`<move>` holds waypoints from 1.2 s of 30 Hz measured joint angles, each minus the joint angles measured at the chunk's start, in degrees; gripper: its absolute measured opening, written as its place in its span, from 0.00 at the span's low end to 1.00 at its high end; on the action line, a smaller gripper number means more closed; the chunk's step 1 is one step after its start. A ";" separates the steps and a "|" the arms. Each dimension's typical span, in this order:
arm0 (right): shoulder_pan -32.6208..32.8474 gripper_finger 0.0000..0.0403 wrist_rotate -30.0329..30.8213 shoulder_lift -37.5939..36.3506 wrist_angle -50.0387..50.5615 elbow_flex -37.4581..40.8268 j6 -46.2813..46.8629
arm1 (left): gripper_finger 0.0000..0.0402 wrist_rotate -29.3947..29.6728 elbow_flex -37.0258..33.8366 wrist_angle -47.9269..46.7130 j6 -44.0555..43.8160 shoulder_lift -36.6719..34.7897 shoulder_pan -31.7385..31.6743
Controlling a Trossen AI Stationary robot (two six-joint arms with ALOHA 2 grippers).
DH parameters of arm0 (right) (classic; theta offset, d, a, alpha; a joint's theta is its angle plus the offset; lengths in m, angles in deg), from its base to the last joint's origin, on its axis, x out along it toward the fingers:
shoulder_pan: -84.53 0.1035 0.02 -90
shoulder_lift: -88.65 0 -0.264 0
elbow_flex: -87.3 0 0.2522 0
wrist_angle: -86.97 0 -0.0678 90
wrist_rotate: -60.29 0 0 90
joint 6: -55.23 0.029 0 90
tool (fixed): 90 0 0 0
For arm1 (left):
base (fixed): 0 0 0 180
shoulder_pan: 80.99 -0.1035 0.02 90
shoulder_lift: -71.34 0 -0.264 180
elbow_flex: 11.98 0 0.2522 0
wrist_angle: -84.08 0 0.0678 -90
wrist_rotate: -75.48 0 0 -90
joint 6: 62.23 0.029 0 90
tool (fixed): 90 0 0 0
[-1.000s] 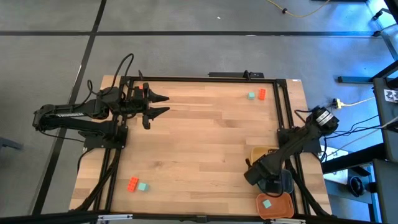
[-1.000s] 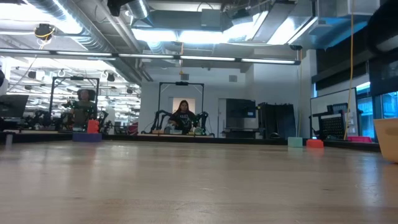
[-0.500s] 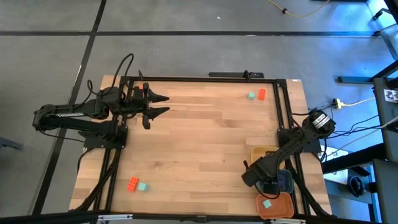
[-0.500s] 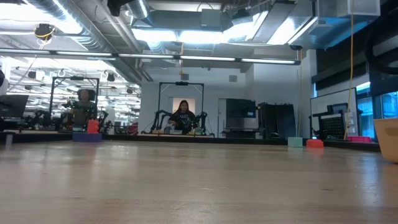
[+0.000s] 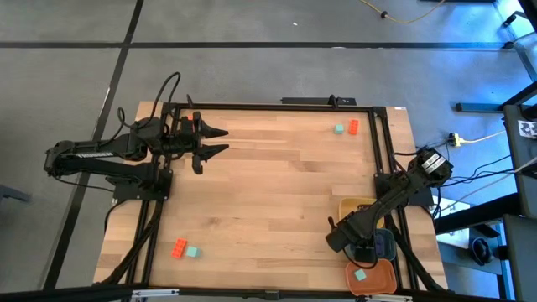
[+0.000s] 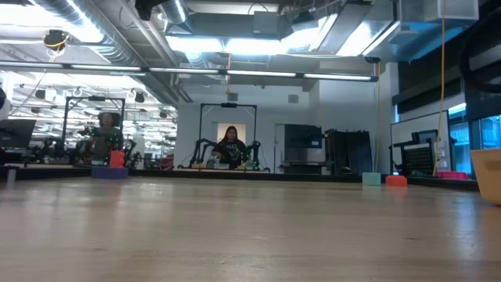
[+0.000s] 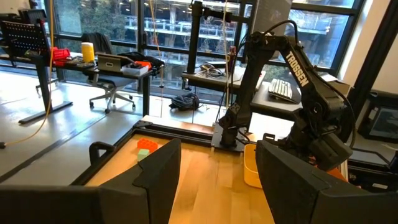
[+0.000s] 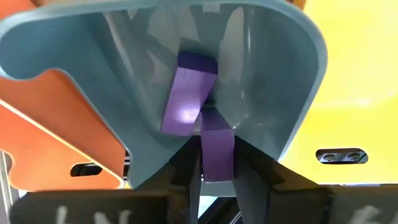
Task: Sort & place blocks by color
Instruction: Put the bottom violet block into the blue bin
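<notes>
- The right gripper (image 8: 217,163) hangs over the blue-grey tray (image 8: 134,93) at the near right corner of the table (image 5: 268,193), its fingers nearly together with a purple block (image 8: 217,149) pinched between them.
- A second purple block (image 8: 186,93) already lies in that tray, tilted against the inner wall and touching the held one.
- The blue-grey tray sits between the yellow tray (image 5: 351,207), farther out, and the orange tray (image 5: 379,277), nearest the edge.
- A teal block (image 5: 360,274) lies in the orange tray, which reads as a mis-sort if trays are meant to hold one colour each.
- The left gripper (image 5: 220,141) waits above the far left of the table, jaws wide apart and holding nothing.
- Still loose on the wood: an orange-red block (image 5: 354,127) just beside another teal block (image 5: 339,128) at the far right, and an orange-red block (image 5: 179,247) just beside a teal one (image 5: 193,252) at the near left.
- Risk, as I judge it: on release, the held block could land on the leaning one, knock it over or bounce toward the rim, because the two are in contact.
- Each loose pair sits so close that closing on one block may nudge or drag its neighbour.
- The trays touch one another, so a bump from the arm could shift all three.
</notes>
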 joint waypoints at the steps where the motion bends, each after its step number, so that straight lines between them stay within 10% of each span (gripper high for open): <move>1: 0.00 0.19 0.00 0.00 0.02 0.00 0.00 | 0.50 -0.01 0.00 0.00 0.02 0.00 0.00; 36: 0.02 0.20 -0.05 -0.09 -6.18 3.15 1.34 | 0.50 0.01 0.00 -0.01 0.07 0.00 0.00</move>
